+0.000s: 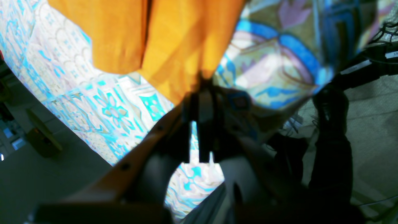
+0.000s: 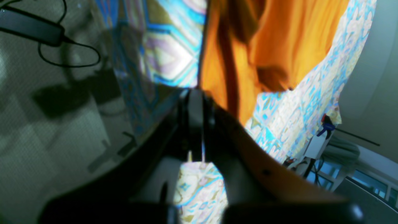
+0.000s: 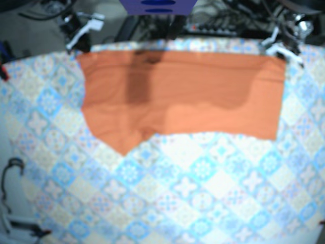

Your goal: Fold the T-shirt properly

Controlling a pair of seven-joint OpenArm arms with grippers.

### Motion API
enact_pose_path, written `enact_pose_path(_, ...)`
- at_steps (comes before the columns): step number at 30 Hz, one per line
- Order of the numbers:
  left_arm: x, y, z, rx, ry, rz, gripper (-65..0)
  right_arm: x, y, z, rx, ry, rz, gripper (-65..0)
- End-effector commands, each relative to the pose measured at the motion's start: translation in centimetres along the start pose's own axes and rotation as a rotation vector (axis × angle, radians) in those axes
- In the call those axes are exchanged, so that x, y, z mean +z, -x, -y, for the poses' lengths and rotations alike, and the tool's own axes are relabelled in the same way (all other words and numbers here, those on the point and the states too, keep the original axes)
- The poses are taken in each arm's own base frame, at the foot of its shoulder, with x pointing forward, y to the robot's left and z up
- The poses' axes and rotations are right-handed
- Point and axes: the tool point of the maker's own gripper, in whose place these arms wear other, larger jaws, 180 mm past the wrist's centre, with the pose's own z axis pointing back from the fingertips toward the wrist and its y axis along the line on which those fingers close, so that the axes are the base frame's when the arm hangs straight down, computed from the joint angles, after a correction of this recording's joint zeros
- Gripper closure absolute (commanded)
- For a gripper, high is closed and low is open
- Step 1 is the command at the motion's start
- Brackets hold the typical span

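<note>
Orange T-shirt (image 3: 188, 91) is held up by its far edge over the far half of the table, above a blue-and-white patterned tablecloth (image 3: 193, 188). Its long straight edge runs along the far table edge, from one gripper to the other. Left gripper (image 3: 277, 48) sits at one far corner of the shirt, right gripper (image 3: 81, 36) at the other, well apart, with the full width of the cloth stretched between them. From the left wrist camera, the left gripper (image 1: 203, 93) has its fingers pressed together with no gap showing. The orange T-shirt (image 1: 174, 40) runs straight into their tips and fans out ahead of them, so it is clamped on the shirt. The tablecloth (image 1: 102, 102) lies ahead and to one side of the fingers, and a fold of it also hangs close by the tips on the other side. The picture is too blurred to tell whether that fold is caught in the pinch as well. From the right wrist camera, the right gripper (image 2: 196, 93) is likewise closed tight. The T-shirt (image 2: 279, 37) meets its tips and hangs in soft creases just beyond them, and the tablecloth (image 2: 298, 118) shows beneath and beside. On the other side of this gripper, past the table edge, a black cable (image 2: 71, 59) loops over grey floor (image 2: 37, 149). The near edge of the shirt is uneven, dipping to a point on the right gripper's side.
</note>
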Motion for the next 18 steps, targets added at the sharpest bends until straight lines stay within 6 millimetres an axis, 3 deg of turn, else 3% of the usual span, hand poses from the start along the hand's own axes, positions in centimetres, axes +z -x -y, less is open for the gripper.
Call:
enact_pose_path(1, 0.5, 0.8, 0.0, -0.025, 0.003, -0.014, 0.0, 0.3, 0.4, 0.4, 0.004, 0.016, -0.004, -0.2)
enact_pose_path(18, 1.4, 1.2, 2.4, -0.033, 0.056, 0.003, 0.0, 0.1, 0.4, 0.7, 0.006, 0.023, -0.004, -0.2)
